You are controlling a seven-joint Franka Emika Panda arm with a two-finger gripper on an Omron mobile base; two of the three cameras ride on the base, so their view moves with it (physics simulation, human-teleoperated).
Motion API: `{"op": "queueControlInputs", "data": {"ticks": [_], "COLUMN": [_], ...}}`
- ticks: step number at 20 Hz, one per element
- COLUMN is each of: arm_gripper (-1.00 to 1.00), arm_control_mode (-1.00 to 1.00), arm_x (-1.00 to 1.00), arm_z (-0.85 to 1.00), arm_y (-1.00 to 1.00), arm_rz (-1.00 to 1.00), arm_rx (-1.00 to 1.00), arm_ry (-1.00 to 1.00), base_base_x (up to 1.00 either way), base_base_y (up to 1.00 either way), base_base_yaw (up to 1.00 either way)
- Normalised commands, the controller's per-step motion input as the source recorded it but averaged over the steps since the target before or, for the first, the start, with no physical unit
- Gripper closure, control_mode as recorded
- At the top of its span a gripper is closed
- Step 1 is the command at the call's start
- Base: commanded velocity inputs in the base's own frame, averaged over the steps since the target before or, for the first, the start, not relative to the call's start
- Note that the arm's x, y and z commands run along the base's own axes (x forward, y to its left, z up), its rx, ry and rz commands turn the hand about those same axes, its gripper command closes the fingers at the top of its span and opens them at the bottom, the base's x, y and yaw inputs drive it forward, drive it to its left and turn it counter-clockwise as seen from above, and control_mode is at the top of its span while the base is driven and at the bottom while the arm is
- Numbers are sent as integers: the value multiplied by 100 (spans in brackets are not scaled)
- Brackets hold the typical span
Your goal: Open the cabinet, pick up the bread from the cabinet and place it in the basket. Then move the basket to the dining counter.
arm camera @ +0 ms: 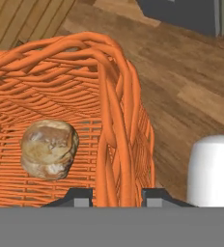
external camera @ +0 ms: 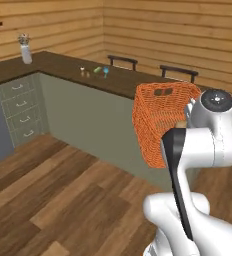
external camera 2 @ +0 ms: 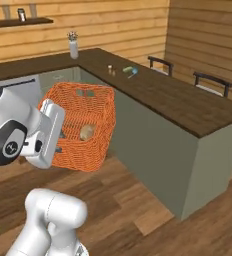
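Basket (external camera 2: 83, 125) held up off the floor, clear of the wood planks, in front of the arm. Gripper (arm camera: 116, 195) pinching the basket's rim, one fingertip (arm camera: 80, 198) inside the wall, the other outside. Bread (arm camera: 49, 148) lies on the basket bottom, near the gripped wall; seen through the mesh in the right base view too (external camera 2: 87, 132). Dining counter (external camera: 103, 80) stands just beyond, basket not on it. A few small items (external camera: 95, 71) and a vase (external camera: 25, 49) sit on its top.

Dining counter (external camera 2: 188, 102) with a few small items on it, beyond basket (external camera 2: 80, 125)
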Motion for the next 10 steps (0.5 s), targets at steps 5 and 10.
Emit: {"op": "queueControlInputs", "data": {"ticks": [5,10], "arm_gripper": [100,100], "arm_control_mode": [100,100], "arm_x": [0,0], "arm_z": [0,0], "arm_y": [0,0], "arm_rz": [0,0], "arm_rx": [0,0], "arm_ry": [0,0], "base_base_x": [100,100], "base_base_y": [50,45], "base_base_yaw": [-60,-57]}}
